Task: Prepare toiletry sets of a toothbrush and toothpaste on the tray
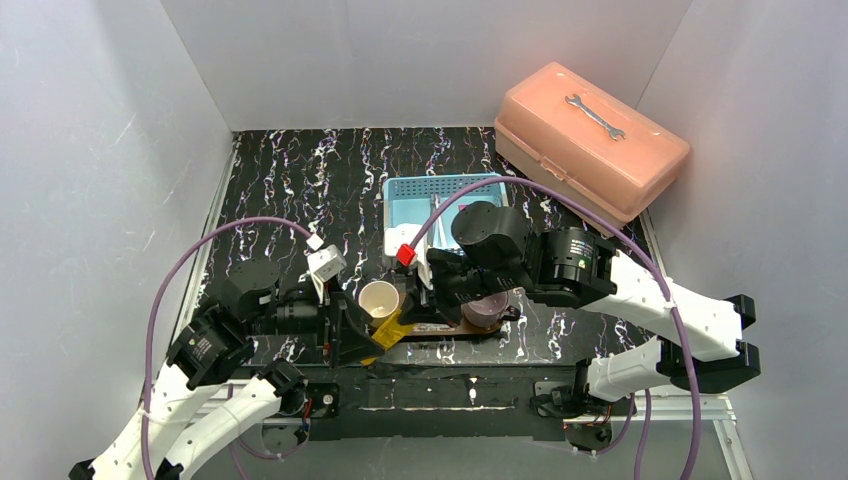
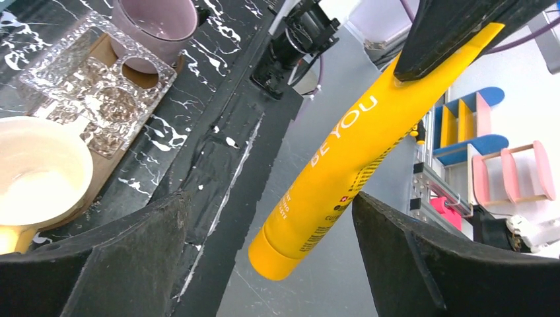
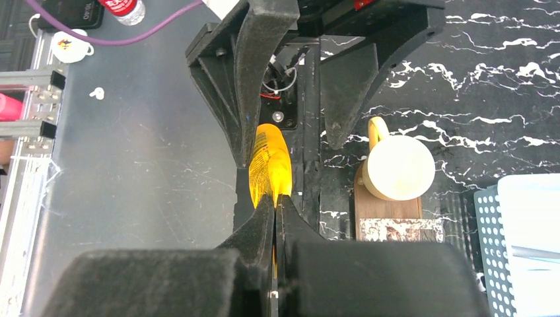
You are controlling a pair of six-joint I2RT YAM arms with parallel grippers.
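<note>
Light was bright and even from overhead. Near fingers (image 3: 165,284) blurred along the bottom; the cup (image 2: 33,178) glared white at left.

A robotics lab test cell: white panels (image 1: 100,150) wall in the desk (image 1: 290,170) on three sides, two cabled robot arms (image 1: 660,300) are bolted at its near edge, and aluminium framing (image 3: 30,79) runs alongside.

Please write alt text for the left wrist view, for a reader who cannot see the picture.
A yellow toothpaste tube hangs slanted inside the open left gripper, pinched at its upper end by the right gripper. To the left, a cream cup and a mauve cup stand on the wooden tray.
</note>
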